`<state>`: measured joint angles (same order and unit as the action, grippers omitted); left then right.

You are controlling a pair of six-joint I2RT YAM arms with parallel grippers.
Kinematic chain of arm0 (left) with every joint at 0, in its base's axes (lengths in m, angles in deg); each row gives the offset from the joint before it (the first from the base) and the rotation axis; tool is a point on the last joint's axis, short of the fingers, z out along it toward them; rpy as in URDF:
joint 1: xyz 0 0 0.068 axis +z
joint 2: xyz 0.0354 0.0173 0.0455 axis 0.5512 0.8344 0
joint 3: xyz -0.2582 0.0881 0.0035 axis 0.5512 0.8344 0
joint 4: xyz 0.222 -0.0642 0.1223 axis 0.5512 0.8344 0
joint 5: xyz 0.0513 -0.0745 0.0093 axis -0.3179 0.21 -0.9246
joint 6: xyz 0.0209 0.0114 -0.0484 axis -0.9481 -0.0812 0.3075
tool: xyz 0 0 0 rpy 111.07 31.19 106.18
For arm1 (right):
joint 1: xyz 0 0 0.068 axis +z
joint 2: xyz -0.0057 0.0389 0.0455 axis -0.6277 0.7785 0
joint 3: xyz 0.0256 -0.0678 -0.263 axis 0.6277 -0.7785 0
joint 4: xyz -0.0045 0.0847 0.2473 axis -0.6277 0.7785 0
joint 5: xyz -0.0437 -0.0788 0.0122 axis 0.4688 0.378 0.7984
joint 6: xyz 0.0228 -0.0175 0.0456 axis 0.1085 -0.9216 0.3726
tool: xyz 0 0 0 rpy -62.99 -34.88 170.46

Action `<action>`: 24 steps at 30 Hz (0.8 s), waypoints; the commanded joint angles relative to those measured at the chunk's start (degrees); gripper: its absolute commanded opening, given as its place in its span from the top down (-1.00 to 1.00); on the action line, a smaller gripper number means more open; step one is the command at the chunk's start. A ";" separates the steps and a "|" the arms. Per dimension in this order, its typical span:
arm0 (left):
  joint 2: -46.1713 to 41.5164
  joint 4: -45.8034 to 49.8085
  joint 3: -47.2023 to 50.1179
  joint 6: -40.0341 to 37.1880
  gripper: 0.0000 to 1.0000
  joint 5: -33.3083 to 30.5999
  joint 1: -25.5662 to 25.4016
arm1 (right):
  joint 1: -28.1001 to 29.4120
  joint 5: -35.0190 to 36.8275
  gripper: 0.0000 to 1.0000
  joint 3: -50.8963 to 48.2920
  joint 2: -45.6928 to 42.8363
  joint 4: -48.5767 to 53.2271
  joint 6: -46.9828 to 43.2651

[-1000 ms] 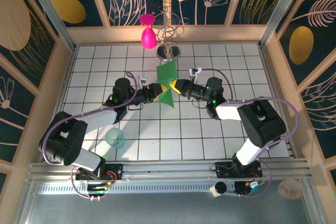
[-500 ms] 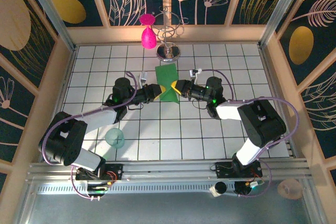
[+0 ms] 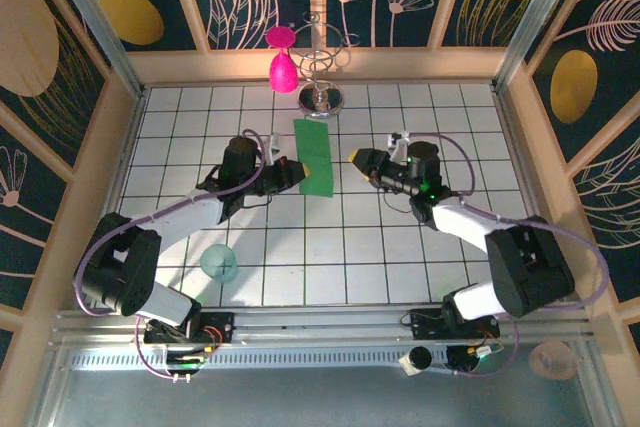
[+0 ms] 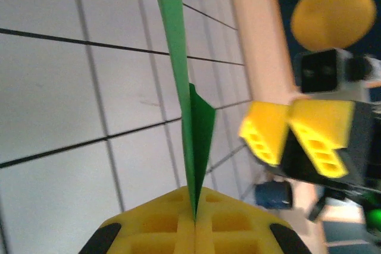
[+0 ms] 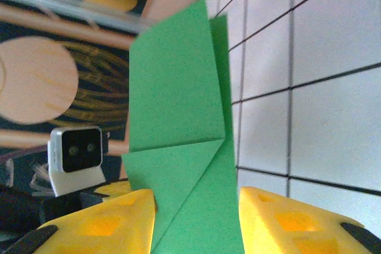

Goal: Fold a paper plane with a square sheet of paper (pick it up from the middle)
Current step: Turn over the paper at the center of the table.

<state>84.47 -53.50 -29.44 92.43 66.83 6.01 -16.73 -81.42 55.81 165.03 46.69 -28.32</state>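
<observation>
**Top view.** The square sheet of paper (image 3: 315, 155), folded to a narrow strip, is just on the near side of the wire stand (image 3: 322, 97). The left gripper (image 3: 292, 175) pinches the paper's left edge. The right gripper (image 3: 357, 158) is also nearer than the stand, to its right, and a little apart from the paper.

**Left wrist.** The yellow jaws are pressed together on the paper's edge. I cannot tell if the paper touches the tiles.

**Right wrist.** The jaws are spread, and beyond them a triangular flap shows on the paper.

I think this step is a regrasp. The left pinch should stay firm and the strip level. The right jaws should close only when the free edge is deep between them, so the creases do not shift.

The tiled table (image 3: 400, 257) is white with dark lines. The walls behind the stand are dark, with gold ovals.
</observation>
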 commanded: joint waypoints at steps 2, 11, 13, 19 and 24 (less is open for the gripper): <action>-0.99 21.80 -6.47 -13.30 0.88 -14.46 -0.11 | -0.94 12.37 0.15 1.64 -5.09 14.68 -6.84; 1.08 45.12 -19.53 -24.48 0.96 -45.66 -1.45 | -1.07 23.58 0.20 2.39 -9.14 23.08 -8.62; 2.57 47.50 -21.57 -25.22 0.96 -51.65 -2.17 | -1.13 24.51 0.20 2.35 -9.49 23.61 -8.54; 11.51 53.01 -26.65 -26.63 0.97 -64.30 -7.04 | -1.06 26.18 0.23 1.87 -10.20 24.17 -8.84; 21.29 54.47 -30.05 -25.44 0.97 -65.18 -10.34 | -1.17 27.26 0.24 1.22 -10.77 24.50 -8.63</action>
<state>102.57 -3.74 -57.74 67.54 5.15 -3.11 -17.54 -56.75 56.90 155.87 70.32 -36.06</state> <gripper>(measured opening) 0.059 0.382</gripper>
